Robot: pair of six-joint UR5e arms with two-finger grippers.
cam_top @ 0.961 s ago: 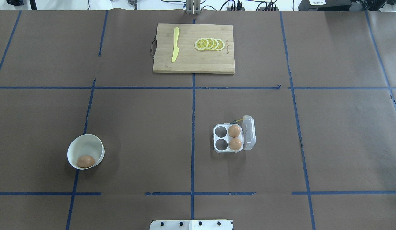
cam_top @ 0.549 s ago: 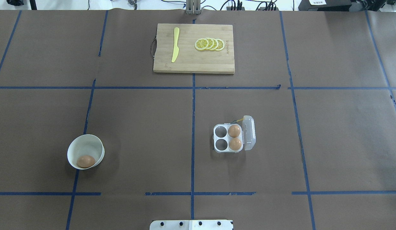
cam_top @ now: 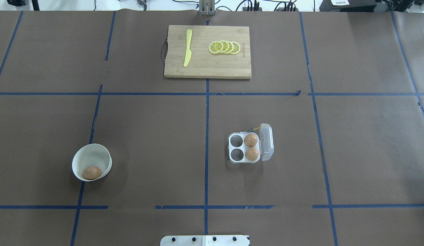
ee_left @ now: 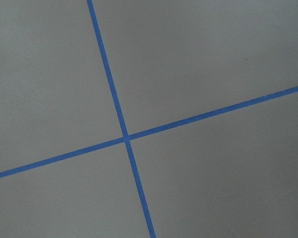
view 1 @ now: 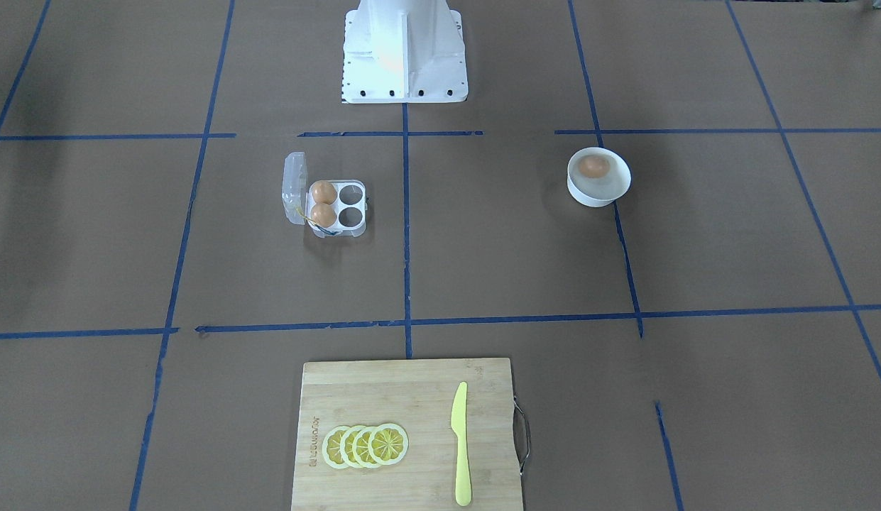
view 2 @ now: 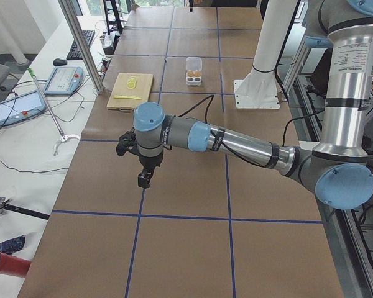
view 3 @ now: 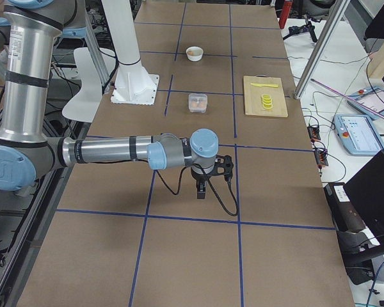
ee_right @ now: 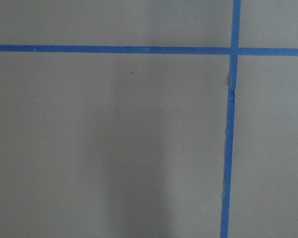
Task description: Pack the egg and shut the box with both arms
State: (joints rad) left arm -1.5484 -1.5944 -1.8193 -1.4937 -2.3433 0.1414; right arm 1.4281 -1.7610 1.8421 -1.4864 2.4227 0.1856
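Note:
One orange-brown egg lies in a white bowl at the near left; it also shows in the front view. The clear box stands right of centre with its lid open to the right. Two eggs fill its right cups and the two left cups are empty. The left gripper shows only in the left side view, far off to the table's left end. The right gripper shows only in the right side view, at the right end. I cannot tell whether either is open or shut.
A wooden cutting board with a yellow knife and lemon slices lies at the far centre. The white pedestal stands at the robot's edge. Blue tape lines cross the brown table. Both wrist views show only paper and tape.

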